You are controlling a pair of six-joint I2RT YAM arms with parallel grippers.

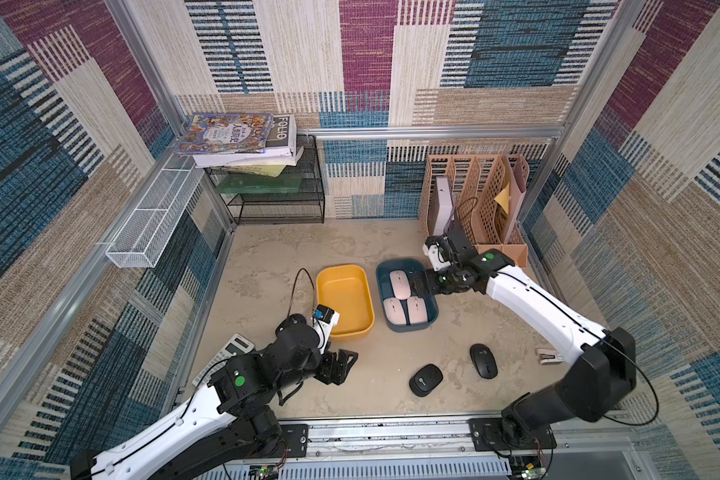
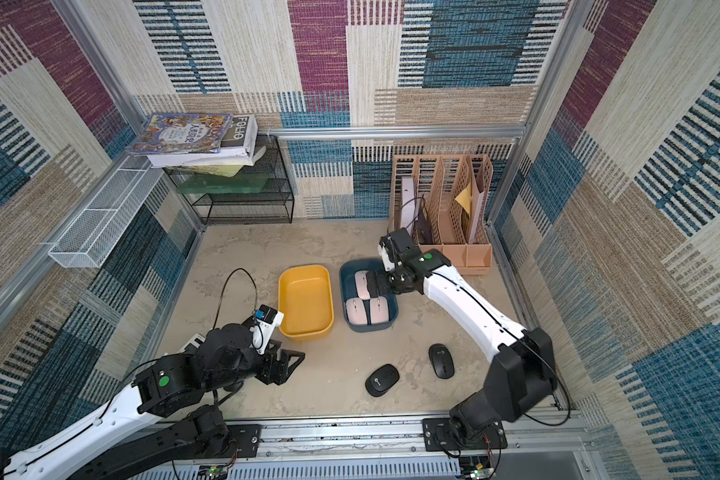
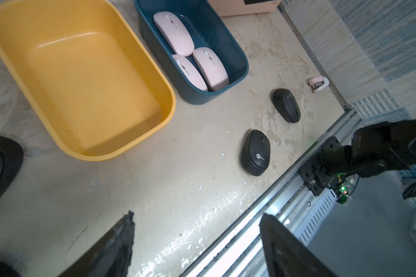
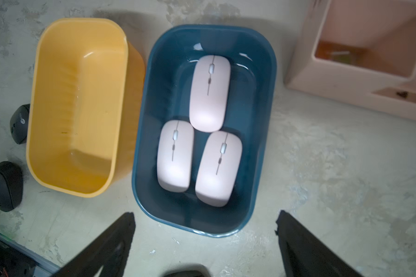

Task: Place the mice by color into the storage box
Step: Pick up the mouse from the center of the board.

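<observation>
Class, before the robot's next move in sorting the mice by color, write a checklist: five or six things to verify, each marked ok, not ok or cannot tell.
1. Pink mice all in the blue box: ok, three inside.
2. Yellow box ready for black mice: ok, nothing in it.
3. Right gripper open, empty: ok.
4. Left gripper open, empty: ok.
5. Black mice boxed: not ok; four lie on the table.
6. Room to grip the black mouse nearest the yellow box: cannot tell, partly hidden.

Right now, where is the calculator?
In a top view the calculator lies at the table's left edge, partly hidden by the left arm, left of the yellow box.
</observation>
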